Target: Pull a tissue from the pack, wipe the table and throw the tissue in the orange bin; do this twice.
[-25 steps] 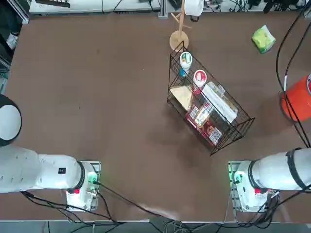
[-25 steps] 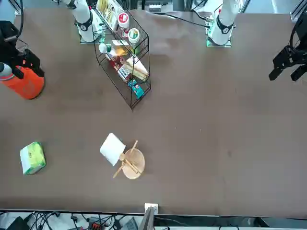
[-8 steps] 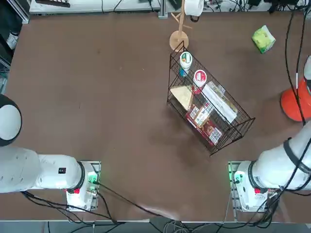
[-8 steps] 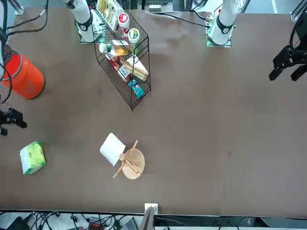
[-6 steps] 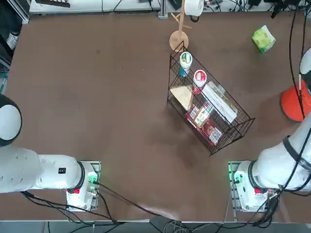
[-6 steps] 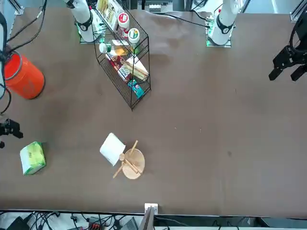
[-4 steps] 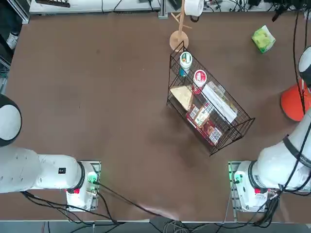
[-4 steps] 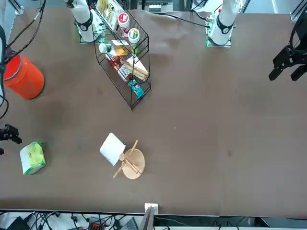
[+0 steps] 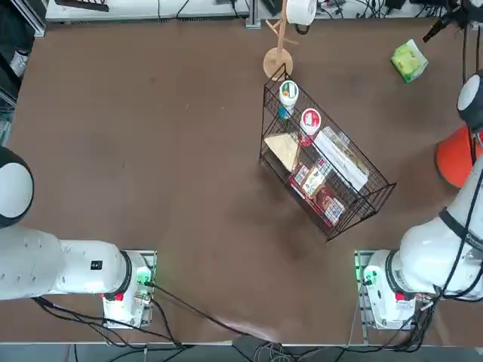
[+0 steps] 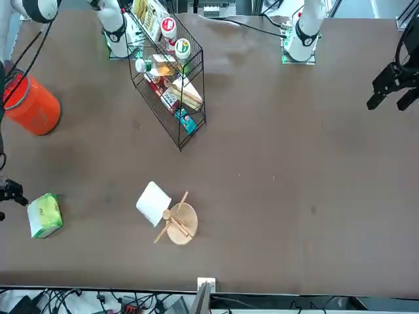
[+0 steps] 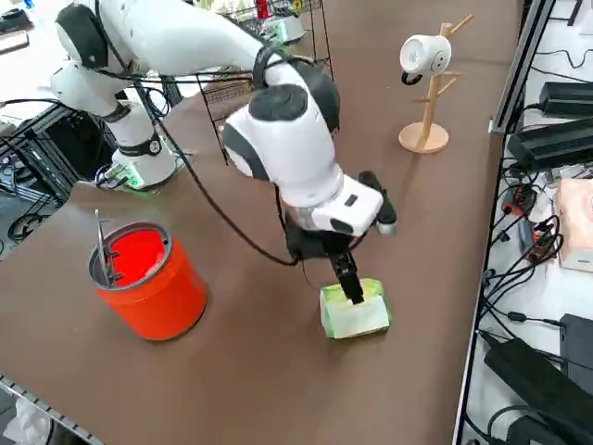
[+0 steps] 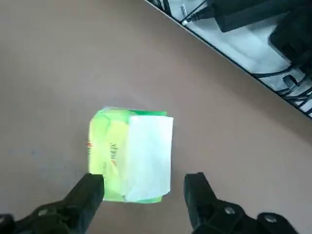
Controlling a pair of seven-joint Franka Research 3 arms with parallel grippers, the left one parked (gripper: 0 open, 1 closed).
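Observation:
The yellow-green pack (image 12: pixel 131 155) lies flat on the brown table (image 9: pixel 151 151) near its far right corner, pale face up. It also shows as the pack (image 9: pixel 409 60), (image 10: pixel 44 214), (image 11: pixel 354 311). My right gripper (image 12: pixel 144 184) hovers well above the pack, open, one finger on each side of it, holding nothing. The same gripper (image 11: pixel 352 289) points straight down at the pack, and the gripper (image 10: pixel 8 191) sits at the picture's edge. The orange bin (image 11: pixel 148 283), (image 10: pixel 31 104), (image 9: pixel 456 158) stands upright, nearer the arm's base. No tissue shows outside the pack.
A black wire basket (image 9: pixel 324 162) of groceries lies mid-table. A wooden stand with a white mug rises at the far edge. The table's edge runs close behind the pack, with cables and power bricks (image 11: pixel 551 120) beyond it.
My right arm has swung from above the orange bin toward the far corner and now hangs over the pack. Its fingers have stayed open. Pack and bin have not moved.

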